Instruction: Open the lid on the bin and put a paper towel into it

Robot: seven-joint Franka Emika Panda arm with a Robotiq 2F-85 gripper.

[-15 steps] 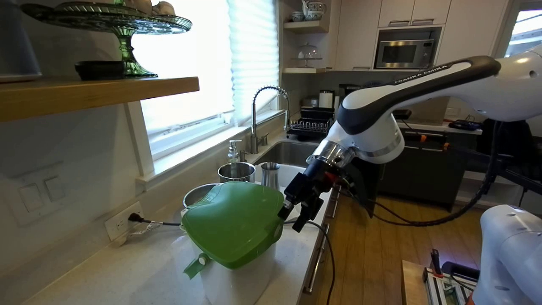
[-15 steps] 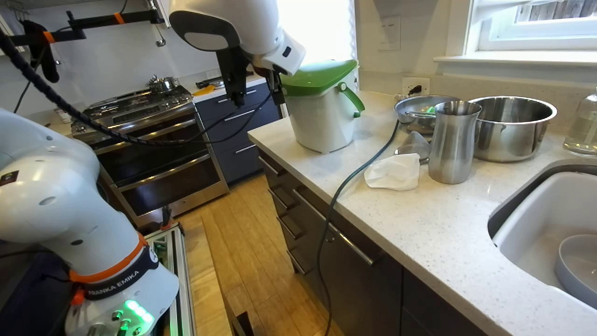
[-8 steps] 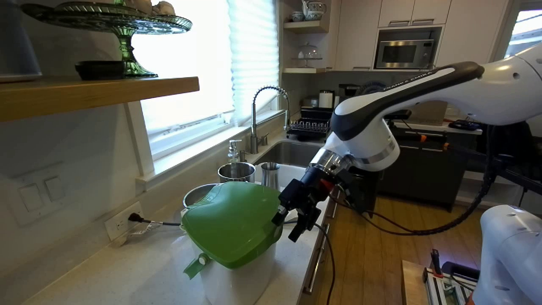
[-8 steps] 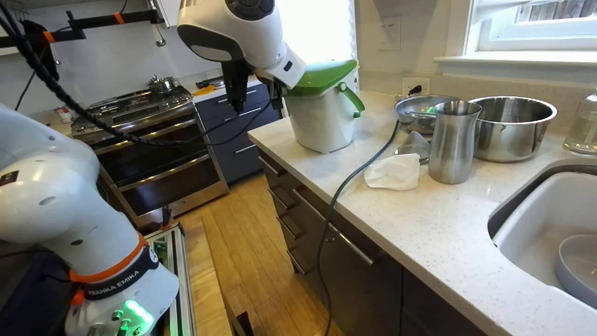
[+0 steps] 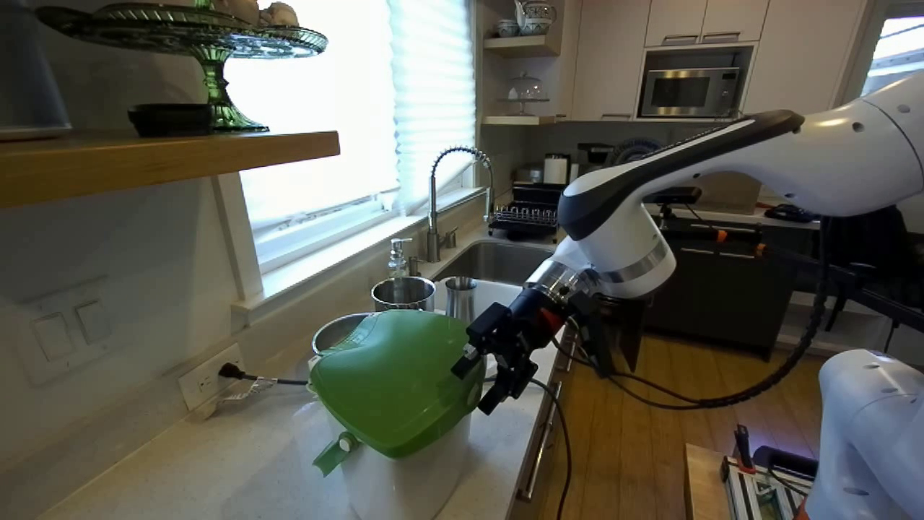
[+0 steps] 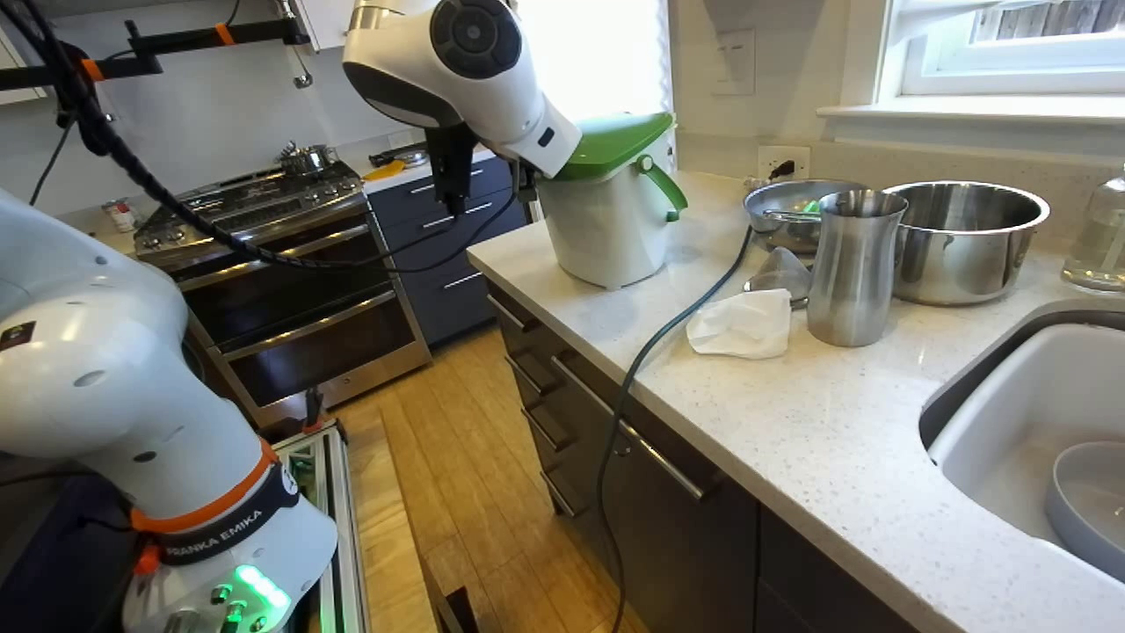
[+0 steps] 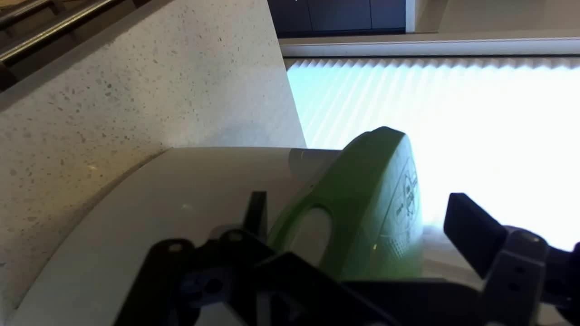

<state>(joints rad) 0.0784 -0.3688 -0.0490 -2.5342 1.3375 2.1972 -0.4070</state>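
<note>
A: How is the lid [image 5: 401,375] appearing, and where is it sitting?

B: It is appearing bright green, glossy and domed, with rounded corners, and is sitting over the top of the bin [image 6: 602,233]. A faint marking [image 7: 408,195] is showing on its upper face. The bin is standing upright, off-white, narrowing toward the base, with a green strap [image 6: 668,185] hanging at one side.

A: How is the gripper [image 7: 355,213] standing?

B: Its jaws are standing wide apart, the lid showing between them in the wrist view. The views are not resolving contact.

A: What is the counter [image 6: 791,422] carrying?

B: Pale and speckled, it is carrying the bin near its edge. A paper towel [image 6: 741,325] is lying just beside a tumbler [image 6: 852,277]; a steel pot [image 6: 962,259] and a metal bowl [image 6: 773,232] are standing near. A pleated blind [image 5: 433,94] is hanging above, and a range [image 6: 299,312] is standing across the wooden floor [image 6: 475,422].

A: Which quantities are showing?

B: One lid, one bin, one paper towel, one tumbler and, on the counter, one steel pot and one metal bowl are showing.
</note>
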